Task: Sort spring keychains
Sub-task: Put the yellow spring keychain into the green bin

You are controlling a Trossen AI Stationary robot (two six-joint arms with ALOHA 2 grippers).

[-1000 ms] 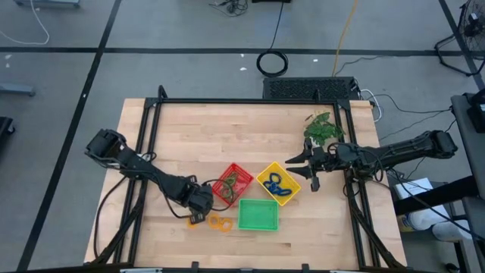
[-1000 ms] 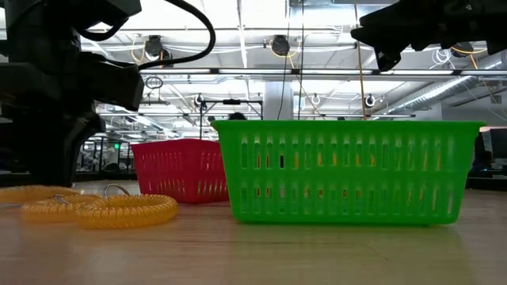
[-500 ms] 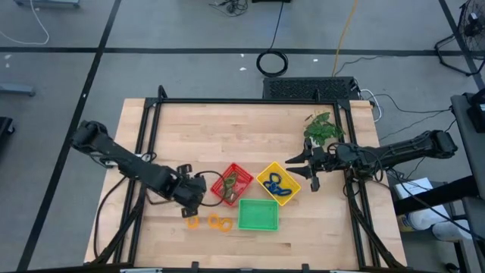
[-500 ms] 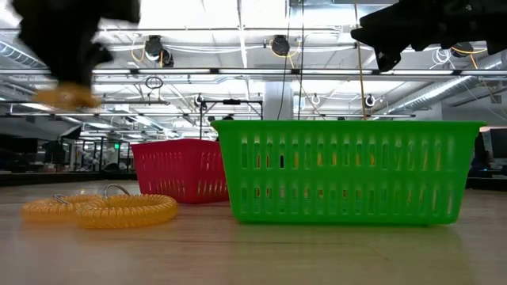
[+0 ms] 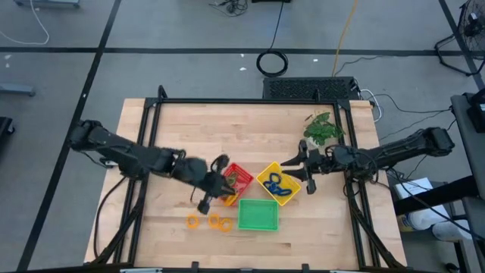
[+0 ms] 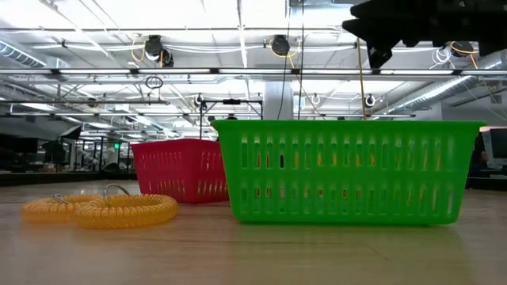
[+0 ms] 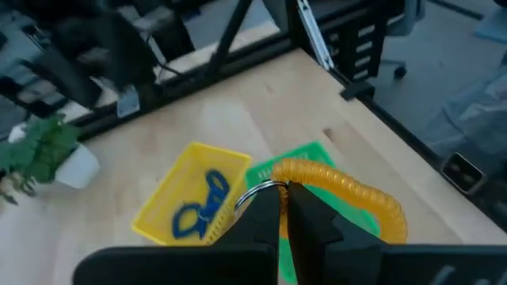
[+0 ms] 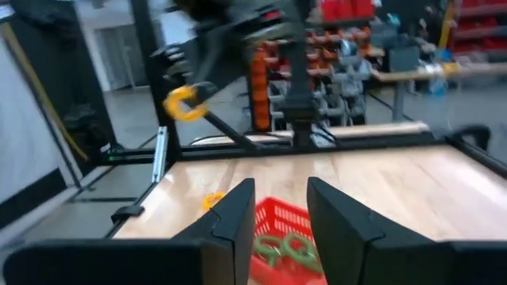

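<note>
My left gripper hovers at the red tray's near-left side, shut on an orange spring keychain; the right wrist view shows it high in the air. More orange keychains lie flat on the table left of the green tray and also show in the low view. Green keychains lie in the red tray, and blue keychains in the yellow tray. My right gripper waits open just right of the yellow tray. My left gripper pinches the orange keychain between its two fingertips at the end by the metal ring. The coil sticks out sideways from the fingers and curves downward. It is lifted clear, high above the trays.
A small potted plant stands at the far right, behind my right gripper. The three trays cluster at the table's near middle. Bare wood spreads over the far half and the left side. A black frame runs along the table's edges.
My left gripper has risen from the table beside the orange keychains and moved right and toward the far edge, to the red tray, carrying one orange keychain lifted clear. The other orange keychains have stayed where they lay.
</note>
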